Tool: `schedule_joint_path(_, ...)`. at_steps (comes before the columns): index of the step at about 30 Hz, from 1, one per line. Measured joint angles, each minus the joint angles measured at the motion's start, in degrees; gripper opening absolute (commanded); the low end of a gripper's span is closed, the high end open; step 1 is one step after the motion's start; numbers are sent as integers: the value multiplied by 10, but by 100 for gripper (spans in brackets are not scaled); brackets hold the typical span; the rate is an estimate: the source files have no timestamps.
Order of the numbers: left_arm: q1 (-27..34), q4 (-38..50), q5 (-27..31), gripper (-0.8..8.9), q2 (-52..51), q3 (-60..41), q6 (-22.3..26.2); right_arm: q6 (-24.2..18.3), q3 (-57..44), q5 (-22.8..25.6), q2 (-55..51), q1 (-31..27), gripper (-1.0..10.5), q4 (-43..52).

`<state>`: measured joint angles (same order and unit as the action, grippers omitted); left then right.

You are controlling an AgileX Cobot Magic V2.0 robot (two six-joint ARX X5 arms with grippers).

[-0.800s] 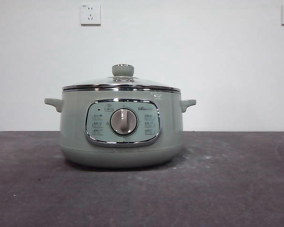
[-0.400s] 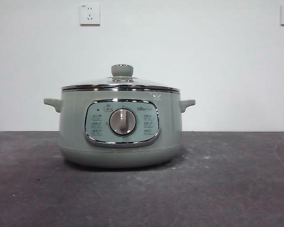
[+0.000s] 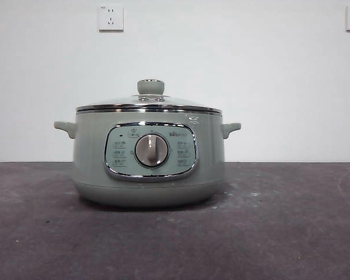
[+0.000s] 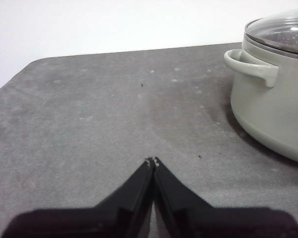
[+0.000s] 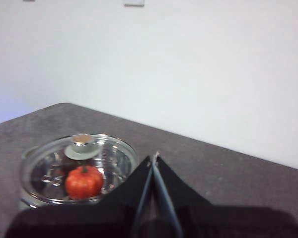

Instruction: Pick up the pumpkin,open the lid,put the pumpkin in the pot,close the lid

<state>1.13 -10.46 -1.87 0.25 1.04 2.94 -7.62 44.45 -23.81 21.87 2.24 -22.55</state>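
Toward the left, the left gripper (image 4: 153, 160) is seen low over the bare grey table (image 4: 89, 109), its jaws pressed together with nothing between them, well apart from the pot (image 4: 273, 109), of which only one side handle (image 4: 251, 67) and part of the wall are shown in that wrist view. At the middle of the front view the pot (image 3: 149, 157) stands upright on the table (image 3: 280, 233), its dial (image 3: 151, 150) facing the camera, and the lid (image 3: 149, 104) is seated on its rim, the knob (image 3: 150, 86) uppermost. Through the glass, in the right wrist view, the pumpkin (image 5: 84, 181) is seen inside the pot, under the lid (image 5: 109, 153) and just beside the knob (image 5: 81, 148) as pictured. The right gripper (image 5: 154, 157) is held raised to the right of the pot, its jaws likewise closed and empty. By this showing the task is judged complete or nearly so. The pumpkin is judged light, hard and glossy, hence slippery; it would best be taken across its ribbed body, not by the thin stem. The glass lid is judged heavier and breakable, and is best held by its knob.
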Motion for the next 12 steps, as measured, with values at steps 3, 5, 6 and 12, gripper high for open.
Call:
schedule_joint_path(3,0,0,0,-4,0,0,0,-1,-102,2,-53,-4,1,64)
schedule_joint_path(5,0,0,0,-4,0,0,0,-2,-163,14,-84,-4,1,92)
schedule_joint_path(6,0,0,0,-4,0,0,0,-1,-192,25,-100,-4,1,103)
schedule_joint_path(12,0,0,0,-4,0,0,0,15,-319,83,-167,-4,1,145)
